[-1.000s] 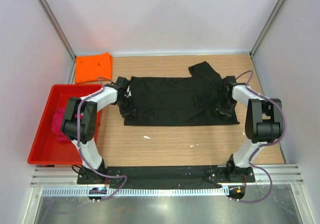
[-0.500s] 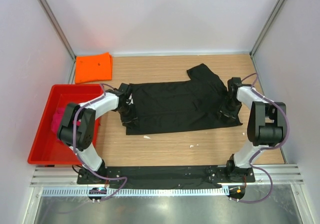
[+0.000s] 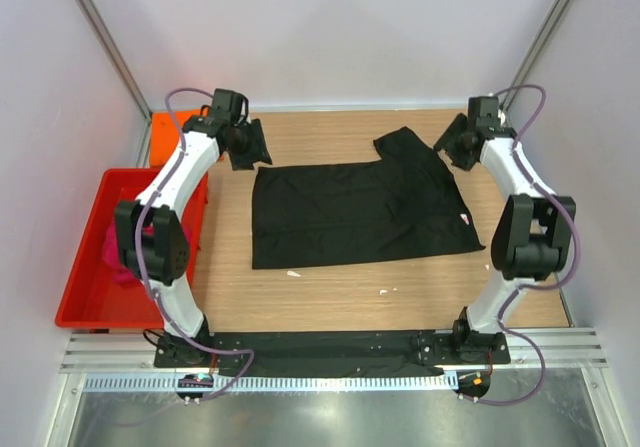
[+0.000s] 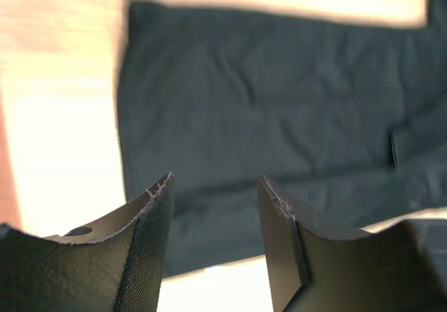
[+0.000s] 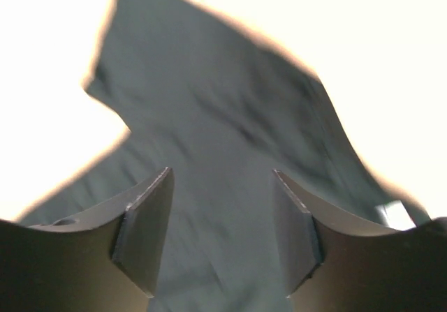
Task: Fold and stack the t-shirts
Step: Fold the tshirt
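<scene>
The black t-shirt (image 3: 350, 207) lies flat on the middle of the table (image 3: 340, 302), a broad rectangle with one sleeve (image 3: 405, 145) sticking out at its far right corner and a small white tag (image 3: 465, 219) at its right edge. The left gripper (image 3: 252, 147) hovers over the far left corner and the right gripper (image 3: 448, 147) beside the sleeve. Both have their jaws spread with nothing between them, as the wrist views confirm.

The next fold probably goes best if the loose sleeve is tucked inward first. Each gripper should then pinch one layer edge at matching corners, and both should carry the cloth across together so that the hem stays straight.

The orange t-shirt (image 3: 160, 139) waits at the far left, and the pink one (image 3: 112, 257) sits in the red tray (image 3: 80, 297).
</scene>
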{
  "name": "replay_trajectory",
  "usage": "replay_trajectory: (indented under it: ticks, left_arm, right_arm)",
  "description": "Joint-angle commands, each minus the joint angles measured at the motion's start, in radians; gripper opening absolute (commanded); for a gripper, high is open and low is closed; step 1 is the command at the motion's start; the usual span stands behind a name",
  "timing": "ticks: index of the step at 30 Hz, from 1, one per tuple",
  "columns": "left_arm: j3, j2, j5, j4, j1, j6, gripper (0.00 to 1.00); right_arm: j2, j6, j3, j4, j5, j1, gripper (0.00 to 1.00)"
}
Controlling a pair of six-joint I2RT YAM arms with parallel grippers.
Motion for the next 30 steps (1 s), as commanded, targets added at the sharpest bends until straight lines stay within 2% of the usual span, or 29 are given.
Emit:
replay_trajectory:
  ticks: [1,9,17,21,24,27,30]
  left_arm:
    - [0.058,0.103,0.007,0.01,0.047,0.039,0.51]
    - [0.058,0.18,0.128,0.155,0.059,-0.056,0.48]
    - [0.137,0.268,0.131,0.077,0.068,-0.022,0.48]
    - [0.138,0.286,0.076,0.063,0.073,0.012,0.48]
    - [0.187,0.327,0.053,0.036,0.079,0.027,0.48]
    - [0.218,0.364,0.025,0.014,0.087,0.03,0.5]
    - [0.268,0.407,0.009,0.002,0.1,0.032,0.53]
  right_arm:
    - [0.137,-0.003,0.114,0.275,-0.033,-0.005,0.61]
    - [0.451,-0.037,0.428,0.352,-0.077,0.001,0.61]
    - [0.73,-0.158,0.807,0.156,-0.087,0.009,0.59]
    - [0.762,-0.186,0.866,0.062,-0.036,0.009,0.57]
    - [0.735,-0.216,0.847,-0.03,0.017,0.006,0.56]
    - [0.696,-0.258,0.798,-0.05,0.007,0.0,0.56]
    - [0.69,-0.27,0.791,-0.104,-0.073,-0.015,0.55]
